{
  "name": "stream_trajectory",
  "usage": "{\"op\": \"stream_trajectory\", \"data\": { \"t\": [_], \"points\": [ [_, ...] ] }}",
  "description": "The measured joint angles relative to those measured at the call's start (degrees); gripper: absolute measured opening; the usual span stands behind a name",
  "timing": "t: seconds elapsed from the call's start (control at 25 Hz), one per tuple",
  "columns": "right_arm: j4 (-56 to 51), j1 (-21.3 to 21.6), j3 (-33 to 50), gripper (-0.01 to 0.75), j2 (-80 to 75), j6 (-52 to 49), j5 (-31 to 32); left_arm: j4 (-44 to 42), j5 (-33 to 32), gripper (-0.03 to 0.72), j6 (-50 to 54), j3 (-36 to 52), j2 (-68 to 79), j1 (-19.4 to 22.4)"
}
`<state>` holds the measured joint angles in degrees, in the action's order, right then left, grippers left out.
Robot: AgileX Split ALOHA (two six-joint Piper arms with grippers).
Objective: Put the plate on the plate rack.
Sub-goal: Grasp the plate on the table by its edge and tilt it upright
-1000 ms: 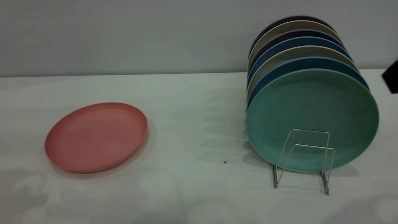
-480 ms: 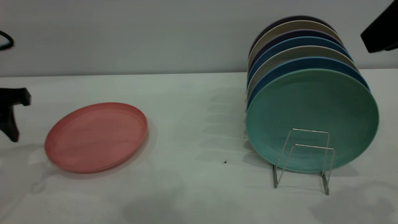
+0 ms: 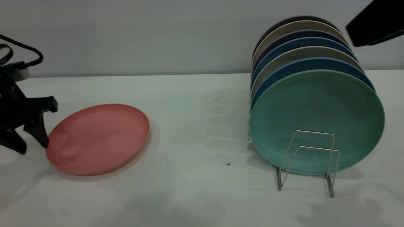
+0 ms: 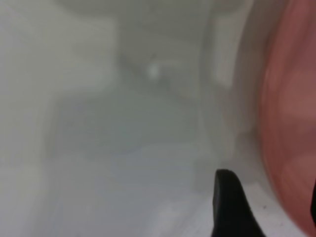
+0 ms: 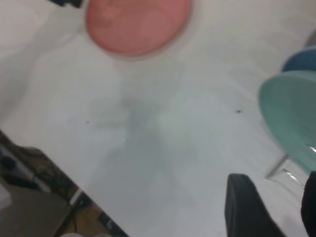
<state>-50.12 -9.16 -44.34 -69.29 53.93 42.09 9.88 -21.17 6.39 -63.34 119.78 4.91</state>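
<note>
Nothing is placed yet: your round salmon-pink plastic plate (image 3: 98, 138) lies flat on the white counter (image 3: 195, 126), well apart from the thin silver wire plate rack (image 3: 311, 160). Your left hand (image 3: 30, 143) stands spread and empty beside its rim (not gripping). Your right hand (image 5: 269, 207), high near the rack, is parted, empty. Grasp, carry, slotting all remain.
</note>
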Motion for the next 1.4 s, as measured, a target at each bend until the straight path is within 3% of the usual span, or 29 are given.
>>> {"op": "stream_trajectory", "data": {
  "t": [0.96, 1.4],
  "points": [
    [-0.5, 0.0, 0.0, 0.299, -1.4, 1.9, 0.8, 1.3, -1.3, 0.399, -3.7, -2.2, 4.6, 0.0],
    [-0.6, 0.0, 0.0, 0.299, -1.4, 2.0, 0.9, 3.0, 3.3, 0.263, -3.3, -2.2, 7.6, 0.0]
  ]
}}
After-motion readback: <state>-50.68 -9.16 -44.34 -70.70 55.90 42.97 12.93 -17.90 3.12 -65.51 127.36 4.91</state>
